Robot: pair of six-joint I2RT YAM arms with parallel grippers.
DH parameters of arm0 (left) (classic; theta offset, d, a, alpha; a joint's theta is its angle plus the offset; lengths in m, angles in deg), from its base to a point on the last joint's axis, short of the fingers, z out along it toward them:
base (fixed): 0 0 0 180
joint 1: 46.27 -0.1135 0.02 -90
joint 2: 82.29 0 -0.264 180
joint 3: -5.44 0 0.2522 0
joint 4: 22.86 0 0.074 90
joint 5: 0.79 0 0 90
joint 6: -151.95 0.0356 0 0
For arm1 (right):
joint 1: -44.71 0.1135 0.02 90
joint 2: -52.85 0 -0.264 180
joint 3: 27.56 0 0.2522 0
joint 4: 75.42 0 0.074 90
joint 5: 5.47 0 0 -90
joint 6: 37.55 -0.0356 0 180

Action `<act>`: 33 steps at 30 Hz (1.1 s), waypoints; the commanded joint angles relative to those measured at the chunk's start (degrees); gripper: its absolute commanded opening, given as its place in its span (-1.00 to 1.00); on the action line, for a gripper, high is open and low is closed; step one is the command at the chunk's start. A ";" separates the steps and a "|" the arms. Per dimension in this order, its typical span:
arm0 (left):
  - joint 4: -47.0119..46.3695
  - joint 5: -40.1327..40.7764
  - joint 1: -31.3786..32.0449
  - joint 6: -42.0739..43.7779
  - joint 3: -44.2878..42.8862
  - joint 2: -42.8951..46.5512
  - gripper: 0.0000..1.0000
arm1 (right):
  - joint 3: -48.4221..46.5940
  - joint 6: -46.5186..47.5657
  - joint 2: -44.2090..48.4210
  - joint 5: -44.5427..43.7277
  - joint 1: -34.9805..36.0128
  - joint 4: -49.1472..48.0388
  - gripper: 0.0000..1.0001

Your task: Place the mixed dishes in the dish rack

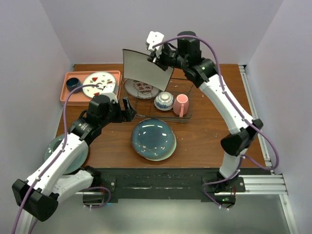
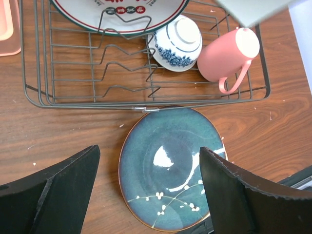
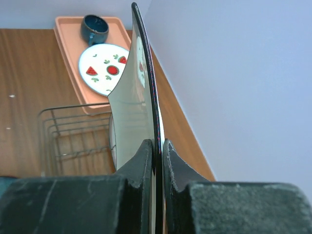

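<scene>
In the top external view, the right gripper (image 1: 157,57) is clamped on the upper edge of the white square plate (image 1: 145,67), which hangs tilted above the back of the dish rack (image 1: 146,111). The round white plate with green-and-red rim and lettered middle (image 1: 140,89), the small blue-and-white patterned bowl (image 1: 164,101) and the pink mug (image 1: 181,105) already sit inside. We judge that a steep descent could knock the square plate against the lettered plate or catch it on a divider.

The left gripper (image 1: 127,109) waits just beside the rack's front left corner, spread and empty, near enough to foul the lowering. A blue-green round plate (image 1: 153,139) lies in front of the rack. A pale green round plate (image 1: 73,155) lies partly under the left arm. The table (image 1: 204,141) is brown wood, closed in by pale walls, with metal rails along its right and near edges.

From the left wrist, we see both fingers (image 2: 53,195) wide apart with nothing between them. The blue-green plate lies below, its far rim right at the rack's front wire. A clumsy nudge could shove it into the rack. White specks dot the wood.

From the right wrist, the square plate stands edge-on, pinched only at its margin. We think it could pivot or slip. Beyond lie the salmon-pink tray (image 3: 66,36), the white plate with red marks (image 3: 102,70) and the small dark blue cup (image 3: 95,28), against a pale wall (image 3: 234,73).
</scene>
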 commanded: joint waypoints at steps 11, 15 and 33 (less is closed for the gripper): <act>0.26 -0.18 -0.72 1.74 -3.45 -5.88 0.76 | -8.37 12.76 -6.79 5.00 0.06 -5.59 -1.00; -0.26 -0.27 -0.90 1.92 -3.28 -6.24 0.76 | -9.07 13.29 -8.99 4.74 -0.03 -6.12 -1.00; -1.67 -3.35 -1.08 1.74 -2.05 -7.47 0.77 | -6.52 9.25 -14.79 5.18 1.03 -17.19 -1.00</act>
